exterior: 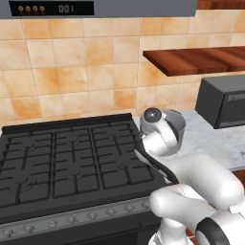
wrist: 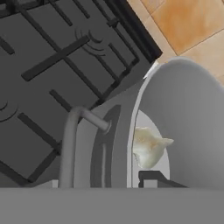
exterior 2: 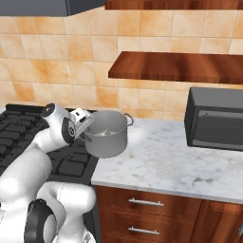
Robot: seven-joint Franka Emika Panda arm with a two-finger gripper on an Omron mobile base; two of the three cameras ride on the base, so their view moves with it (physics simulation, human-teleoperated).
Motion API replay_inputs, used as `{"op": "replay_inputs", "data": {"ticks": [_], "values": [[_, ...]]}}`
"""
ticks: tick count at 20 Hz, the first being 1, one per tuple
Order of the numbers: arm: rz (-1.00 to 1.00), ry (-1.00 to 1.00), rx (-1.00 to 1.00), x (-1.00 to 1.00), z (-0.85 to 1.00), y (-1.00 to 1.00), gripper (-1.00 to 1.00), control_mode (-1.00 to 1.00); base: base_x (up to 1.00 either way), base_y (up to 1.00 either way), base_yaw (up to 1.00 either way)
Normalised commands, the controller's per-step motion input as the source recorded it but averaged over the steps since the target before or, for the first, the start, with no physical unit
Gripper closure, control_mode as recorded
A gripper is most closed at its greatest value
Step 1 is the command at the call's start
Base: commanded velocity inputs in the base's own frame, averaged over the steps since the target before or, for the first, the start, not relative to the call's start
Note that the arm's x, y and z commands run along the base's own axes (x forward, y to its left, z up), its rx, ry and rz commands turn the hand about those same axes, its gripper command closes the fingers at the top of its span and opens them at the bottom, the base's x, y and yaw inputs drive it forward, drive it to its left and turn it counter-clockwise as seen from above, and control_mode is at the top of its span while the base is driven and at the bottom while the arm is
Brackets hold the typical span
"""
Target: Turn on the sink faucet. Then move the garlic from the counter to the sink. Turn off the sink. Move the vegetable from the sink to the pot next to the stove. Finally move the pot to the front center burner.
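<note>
Beside stove (exterior 2: 28, 137) | grey pot (exterior 2: 108, 137), cream garlic (wrist: 148, 146) inside | jaws clamp pot's rim

Stove (exterior: 72, 162) grates bare; shelf (exterior 2: 180, 66) overhead

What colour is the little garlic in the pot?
Creamy white garlic, clearest in the hand view.

Grey pot (exterior 2: 108, 140), cream-white garlic (wrist: 148, 146), black stove (exterior: 67, 162), grey-veined white counter (exterior 2: 166, 166).
</note>
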Motion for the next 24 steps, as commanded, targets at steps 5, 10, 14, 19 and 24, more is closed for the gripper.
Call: {"op": "replay_inputs", "data": {"ticks": [5, 10, 14, 19, 24], "values": [[0.32, 0.08, -0.05, -0.17, 0.01, 0.86, 1.0, -1.0, 0.0, 0.0, 0.0], [0.39, 0.05, -0.02, -0.1, 0.0, 0.76, 1.0, -1.0, 0.0, 0.0, 0.0], [0.4, 0.03, -0.02, -0.12, 0.0, 0.76, 1.0, -1.0, 0.0, 0.0, 0.0], [0.39, 0.01, -0.03, -0.18, 0.0, 0.72, 1.0, -1.0, 0.0, 0.0, 0.0], [0.37, 0.01, -0.04, -0.17, 0.0, 0.77, 1.0, -1.0, 0.0, 0.0, 0.0]]}}
